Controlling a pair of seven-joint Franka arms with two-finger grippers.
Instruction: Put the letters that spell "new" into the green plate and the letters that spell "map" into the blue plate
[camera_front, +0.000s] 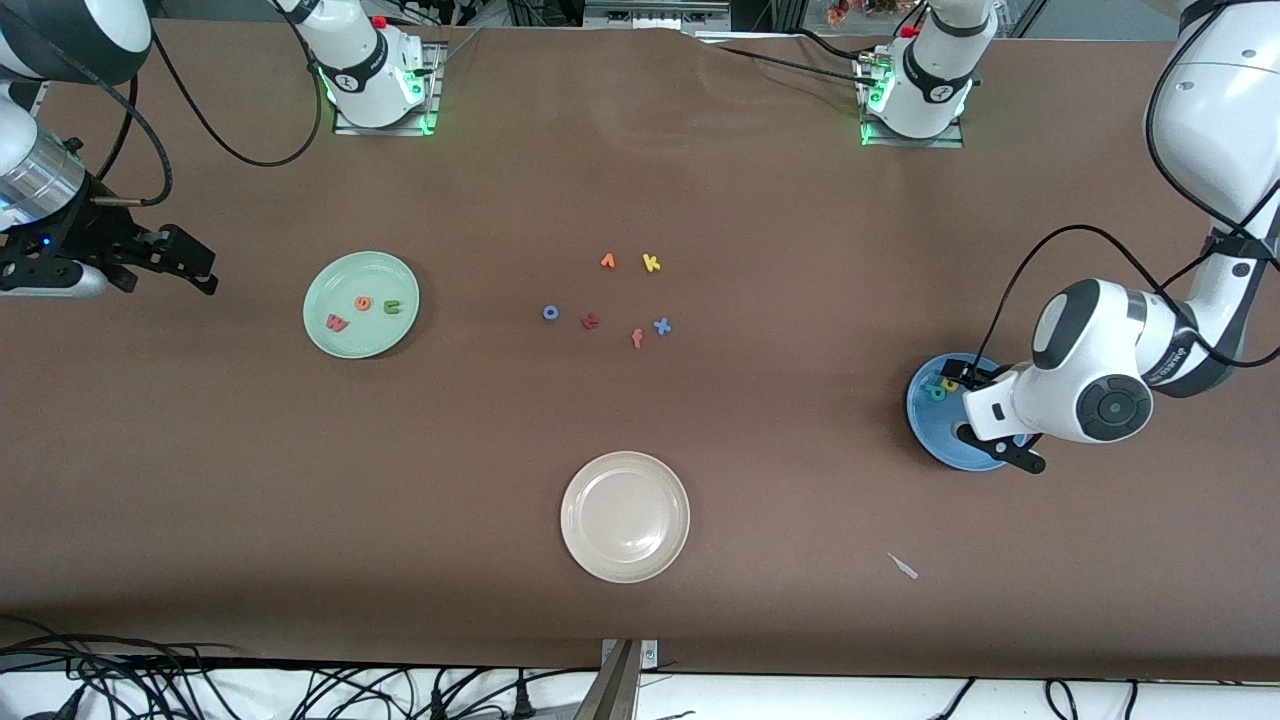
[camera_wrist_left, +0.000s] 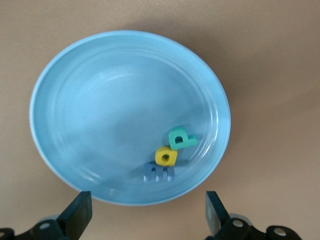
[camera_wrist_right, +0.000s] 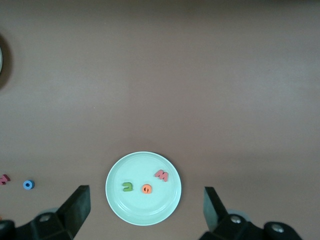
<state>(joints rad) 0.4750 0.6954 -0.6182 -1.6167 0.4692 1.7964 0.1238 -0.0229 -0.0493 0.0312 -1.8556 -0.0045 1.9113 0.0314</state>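
The green plate (camera_front: 361, 275) (camera_wrist_right: 145, 210) lies toward the right arm's end of the table. It holds the pink-red "w" (camera_front: 337, 322) (camera_wrist_right: 161, 175), the orange "e" (camera_front: 363, 303) (camera_wrist_right: 146, 189) and the green "n" (camera_front: 392, 307) (camera_wrist_right: 128, 187). My right gripper (camera_front: 200, 270) (camera_wrist_right: 145, 212) hangs open and empty beside that plate. The blue plate (camera_front: 925, 420) (camera_wrist_left: 100, 100) lies at the left arm's end. In it, close together, are the teal "p" (camera_front: 937, 393) (camera_wrist_left: 180, 138), the yellow "a" (camera_front: 949, 384) (camera_wrist_left: 166, 156) and the blue "m" (camera_wrist_left: 159, 172). Over this plate's rim my left gripper (camera_front: 975, 410) (camera_wrist_left: 147, 212) is open and holds nothing.
A cream plate (camera_front: 625, 516) sits nearer the front camera at mid-table. Loose letters lie in the middle: an orange pointed one (camera_front: 607, 261), yellow "k" (camera_front: 651, 263), blue "o" (camera_front: 550, 313), a dark red one (camera_front: 591, 321), "f" (camera_front: 637, 339), blue "x" (camera_front: 661, 326). A white scrap (camera_front: 904, 566) lies near the front edge.
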